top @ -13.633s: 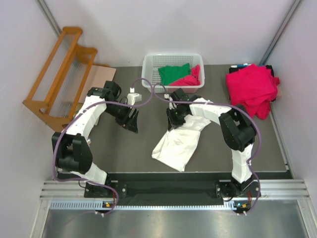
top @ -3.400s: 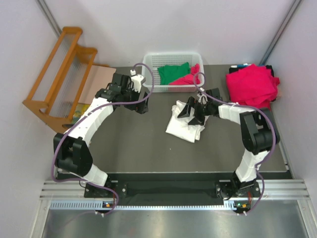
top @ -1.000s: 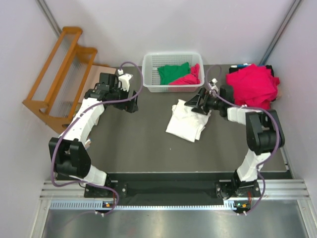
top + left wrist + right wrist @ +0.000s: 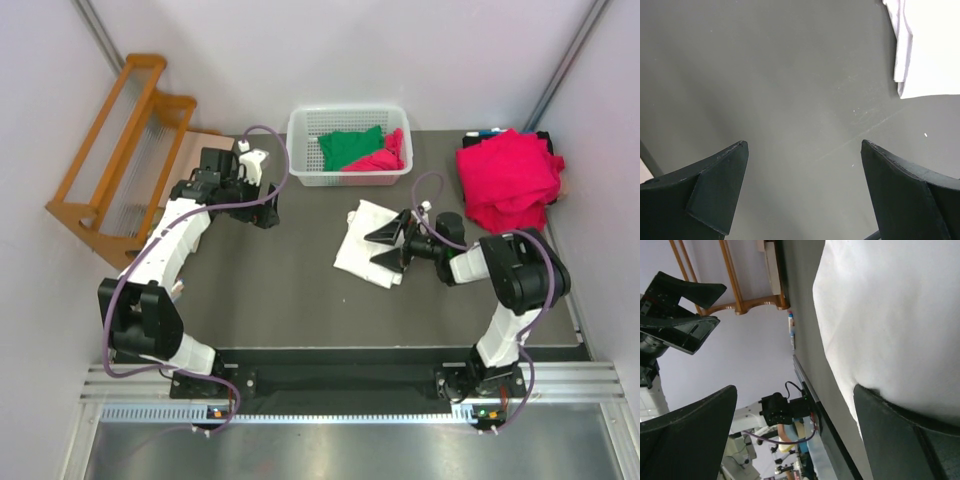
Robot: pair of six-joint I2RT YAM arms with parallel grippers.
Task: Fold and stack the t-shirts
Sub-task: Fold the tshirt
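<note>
Right gripper: jaws wide, empty, low at the right edge of the roughly folded white t-shirt, mid-table. Left gripper: wide, empty, over bare table. Crimson t-shirts piled far right; green t-shirt in basket.
</note>
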